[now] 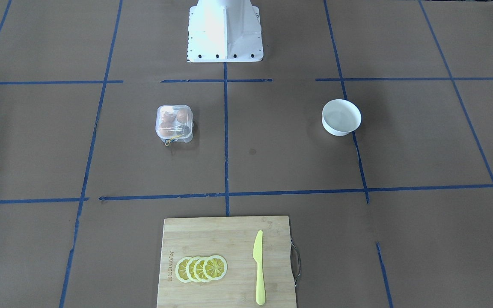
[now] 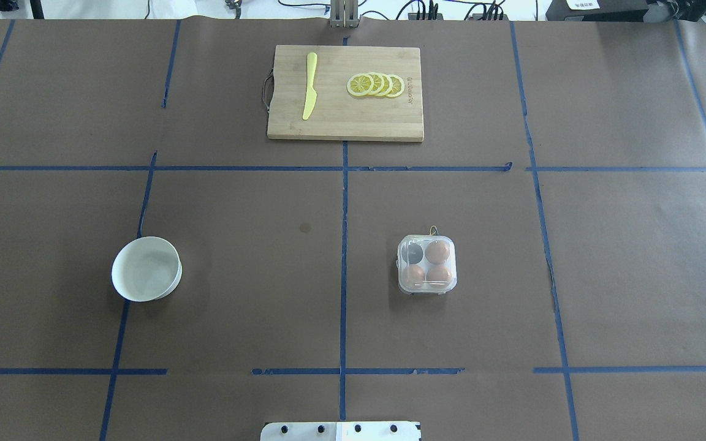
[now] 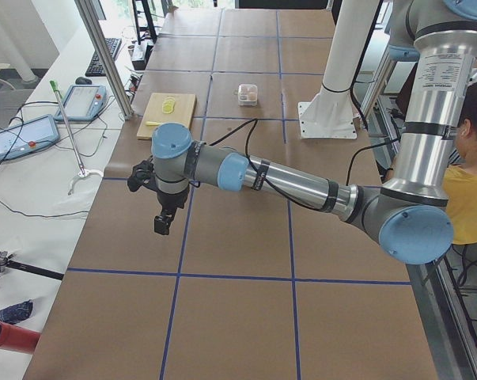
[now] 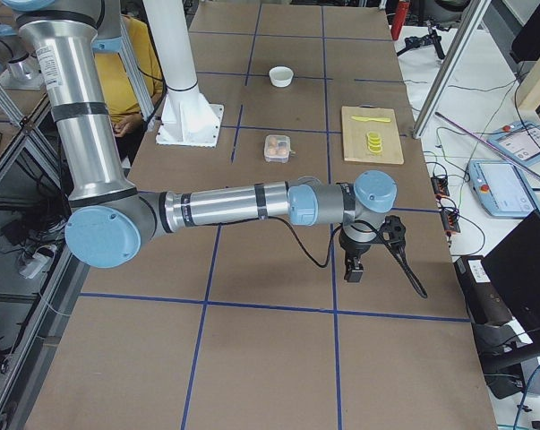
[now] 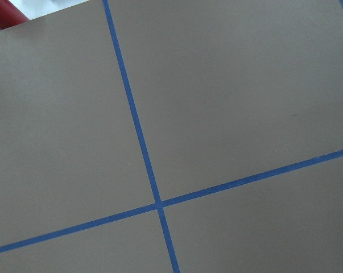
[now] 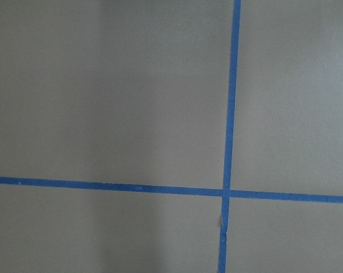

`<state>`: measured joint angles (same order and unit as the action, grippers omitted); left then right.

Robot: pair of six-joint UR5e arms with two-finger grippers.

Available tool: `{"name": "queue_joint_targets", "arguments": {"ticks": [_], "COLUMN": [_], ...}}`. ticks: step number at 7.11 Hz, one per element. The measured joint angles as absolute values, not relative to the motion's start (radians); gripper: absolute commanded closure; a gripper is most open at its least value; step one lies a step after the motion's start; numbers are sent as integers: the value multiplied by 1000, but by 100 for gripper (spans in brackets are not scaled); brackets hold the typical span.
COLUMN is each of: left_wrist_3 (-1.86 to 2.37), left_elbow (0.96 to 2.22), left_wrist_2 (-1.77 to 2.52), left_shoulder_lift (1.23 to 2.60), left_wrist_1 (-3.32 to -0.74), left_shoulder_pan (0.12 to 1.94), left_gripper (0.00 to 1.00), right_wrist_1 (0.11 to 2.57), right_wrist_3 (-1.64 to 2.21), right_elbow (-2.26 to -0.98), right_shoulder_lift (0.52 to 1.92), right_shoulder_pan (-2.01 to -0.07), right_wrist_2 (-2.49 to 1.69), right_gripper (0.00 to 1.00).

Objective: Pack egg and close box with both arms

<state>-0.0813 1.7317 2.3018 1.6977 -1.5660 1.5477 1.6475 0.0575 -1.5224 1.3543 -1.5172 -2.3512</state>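
The clear box [image 2: 426, 264] stands right of the table's middle line, lid down over its cups; it also shows in the front view [image 1: 174, 124]. Three tan-brown eggs sit inside, one of them the egg [image 2: 437, 252] in the far right cup; the far left cup looks dark and empty. A yellow string [image 1: 168, 141] hangs at the box's far edge. Both arms are away from the box. The left gripper [image 3: 164, 224] hangs over the table's left end and the right gripper [image 4: 353, 269] over its right end. I cannot tell whether either is open or shut. Both wrist views show mostly table.
A white bowl [image 2: 146, 269] stands on the left half. A wooden cutting board [image 2: 341, 116] at the far edge carries a yellow knife [image 2: 309, 86] and lemon slices [image 2: 376, 84]. The white pedestal base [image 1: 225, 32] is at the near edge. An operator sits behind the robot.
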Motion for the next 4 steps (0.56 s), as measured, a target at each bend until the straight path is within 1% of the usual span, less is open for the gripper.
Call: {"name": "queue_joint_targets", "arguments": {"ticks": [4], "left_wrist_3": [-80], "left_elbow": [1737], "left_wrist_2": [2301], "left_shoulder_lift": [1692], "left_wrist_1": [-1565], "left_shoulder_pan": [1549], "left_gripper": [0], "right_wrist_1": [1647], "right_wrist_3": [57], "right_elbow": [-1537], "right_shoulder_lift": [1353], "right_shoulder_pan": [-1517], "right_wrist_2": [-2350], "right_gripper": [0]}}
